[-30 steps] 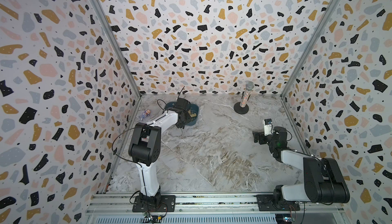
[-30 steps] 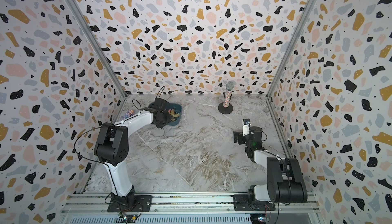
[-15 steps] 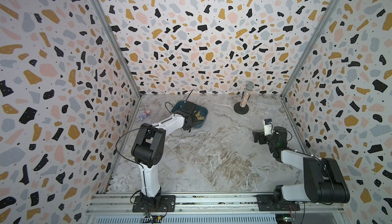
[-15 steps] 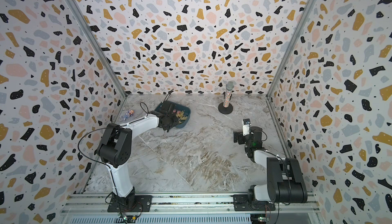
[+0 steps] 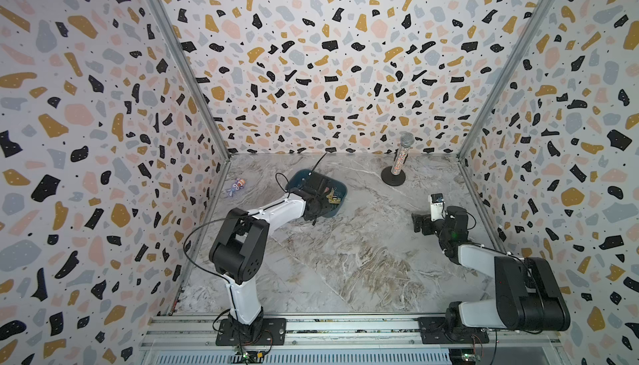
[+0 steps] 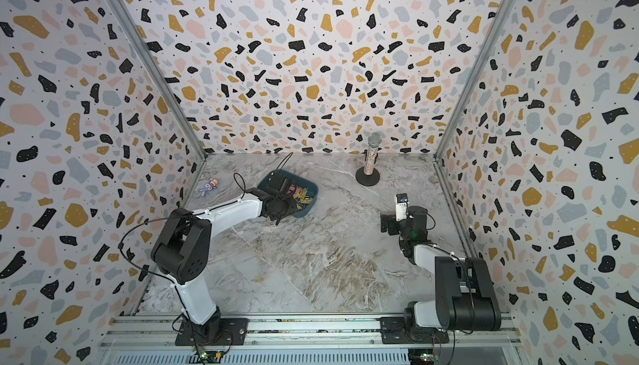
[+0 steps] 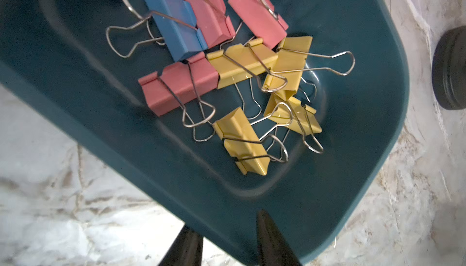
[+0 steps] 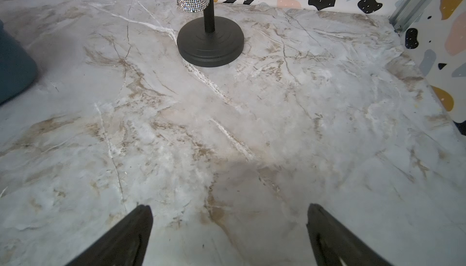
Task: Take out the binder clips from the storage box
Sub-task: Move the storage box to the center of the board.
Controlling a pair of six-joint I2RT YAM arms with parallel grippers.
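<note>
A: Change?
B: Storage box (image 7: 353, 151) slid from counter's (image 5: 345, 259) left edge toward middle; left claw (image 7: 227, 221) pinched its rim. Right claw (image 8: 229, 206) gaped, empty.
A: Binder clips (image 7: 239, 68)?
B: Bunched in box's corner; none removed yet.

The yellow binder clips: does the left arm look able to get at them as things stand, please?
Probably not yet: the left pincer straddles the rim of the storage box, seemingly gripping it. The yellow binder clips lie uncovered inside, close ahead.

A glittery microphone (image 5: 402, 154) stands on a black base (image 5: 393, 176), far from a purple toy (image 5: 237, 187).
</note>
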